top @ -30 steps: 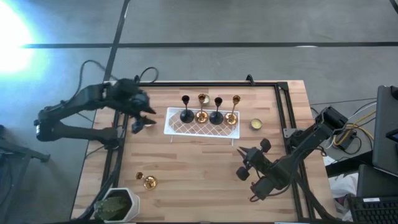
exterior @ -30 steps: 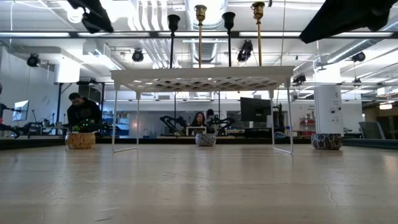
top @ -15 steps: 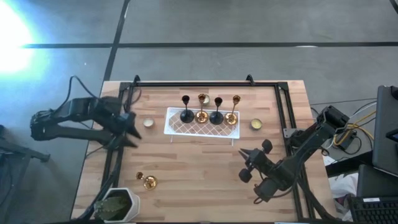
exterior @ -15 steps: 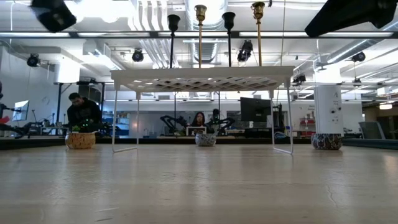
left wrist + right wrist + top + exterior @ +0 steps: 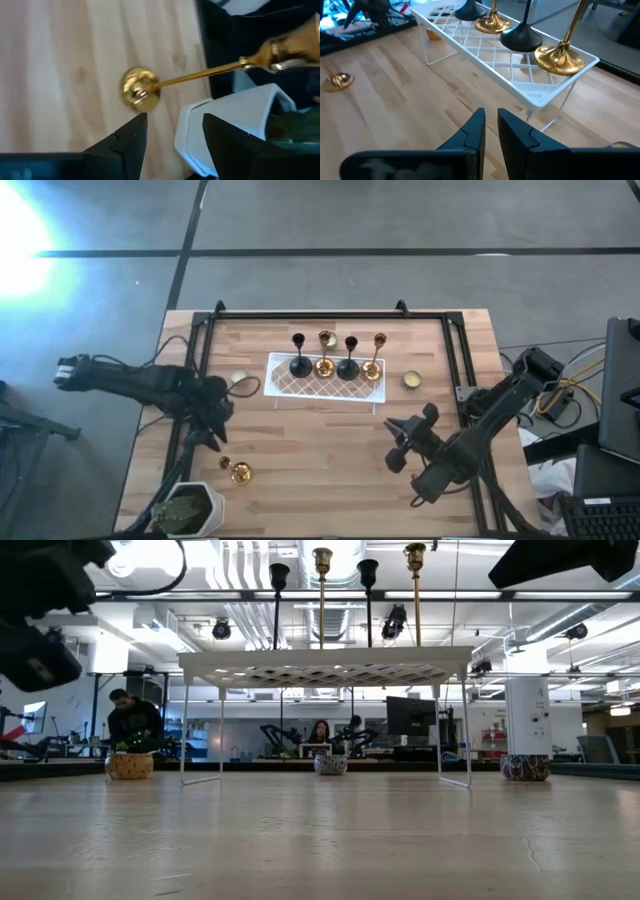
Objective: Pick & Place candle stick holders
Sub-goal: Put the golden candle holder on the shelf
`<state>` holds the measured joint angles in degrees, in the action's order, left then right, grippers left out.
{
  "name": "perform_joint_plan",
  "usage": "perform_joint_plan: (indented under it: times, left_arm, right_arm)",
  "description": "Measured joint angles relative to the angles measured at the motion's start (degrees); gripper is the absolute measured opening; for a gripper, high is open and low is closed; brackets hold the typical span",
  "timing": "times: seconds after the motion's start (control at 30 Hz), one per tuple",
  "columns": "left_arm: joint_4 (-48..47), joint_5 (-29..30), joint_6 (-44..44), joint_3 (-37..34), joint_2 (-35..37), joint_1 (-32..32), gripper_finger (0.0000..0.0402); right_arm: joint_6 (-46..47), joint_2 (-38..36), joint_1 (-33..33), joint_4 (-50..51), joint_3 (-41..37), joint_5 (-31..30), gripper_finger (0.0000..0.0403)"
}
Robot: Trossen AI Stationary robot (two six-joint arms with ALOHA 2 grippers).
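the left gripper point(image 5: 212, 442) hovered near the table's point(image 5: 330, 480) left edge, its fingers point(image 5: 131, 137) apart, just above the gold holder point(image 5: 236, 471) standing upright beside a white planter point(image 5: 190, 508). the wide near middle of the table was free. the white tray point(image 5: 322, 384) at the far middle held four holders point(image 5: 336, 356) upright, two black and two gold. the right gripper point(image 5: 392, 442) waited at the near right, fingers nearly together, holding nothing.

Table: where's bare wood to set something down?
Bare wood: the middle stretch between the white tray and the near edge, bordered by the standing gold holder and right gripper. Crowded: near-left corner, with left gripper and white planter.
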<state>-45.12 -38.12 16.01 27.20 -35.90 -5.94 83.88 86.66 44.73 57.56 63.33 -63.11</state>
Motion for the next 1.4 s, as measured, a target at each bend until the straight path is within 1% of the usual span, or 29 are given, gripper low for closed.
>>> perform_joint_plan:
  times: [0.13, 0.33, 0.47, 0.53, 0.6, 0.73, 0.83, 0.97, 1.13, 1.27, 1.4]
  left_arm:
    - [4.2, -1.9, 0.7, -3.8, 0.0, -2.6, 0.0186]
    - [9.3, -2.1, 1.7, -5.5, 0.0, -5.8, 0.0183]
    - [9.9, -1.5, 1.9, -5.9, 0.4, -8.2, 0.0183]
    - [9.8, 0.6, 3.2, -5.9, 0.6, -9.7, 0.0183]
    - [10.3, 4.2, 4.1, -5.9, 0.7, -11.5, 0.0183]
    - [16.7, 12.0, 6.4, -6.0, 0.5, -16.6, 0.0183]
    - [21.8, 15.4, 6.2, -6.0, 0.3, -21.1, 0.0183]
    - [23.1, 20.6, 7.1, -6.0, 0.3, -25.7, 0.0183]
    - [26.8, 21.7, 10.1, -7.0, 0.1, -26.9, 0.0184]
    - [32.9, 21.6, 8.1, -8.6, 0.0, -26.9, 0.0184]
    - [33.7, 20.8, 7.3, -9.0, -0.8, -26.9, 0.0183]
  right_arm:
    - [0.2, -0.8, 0.0, -0.6, 0.0, 0.0, 0.0043]
    - [0.2, -1.1, 0.0, -1.3, 0.0, 0.0, 0.0043]
    - [0.2, -1.1, 0.0, -1.5, 0.0, -0.1, 0.0043]
    - [0.2, -1.1, 0.0, -1.5, 0.0, -0.1, 0.0043]
    - [0.2, -1.1, 0.0, -1.6, 0.0, -0.1, 0.0043]
    - [0.1, -1.1, 0.0, -2.1, 0.0, -0.3, 0.0043]
    - [0.1, -1.1, 0.0, -2.4, 0.0, -0.3, 0.0043]
    - [0.1, -1.1, 0.0, -2.5, 0.0, -0.3, 0.0043]
    - [0.1, -1.1, 0.0, -2.8, 0.0, -1.1, 0.0043]
    - [0.0, -1.1, 0.0, -3.3, 0.0, -2.0, 0.0043]
    - [-0.1, -1.1, 0.0, -3.5, 0.0, -2.0, 0.0043]
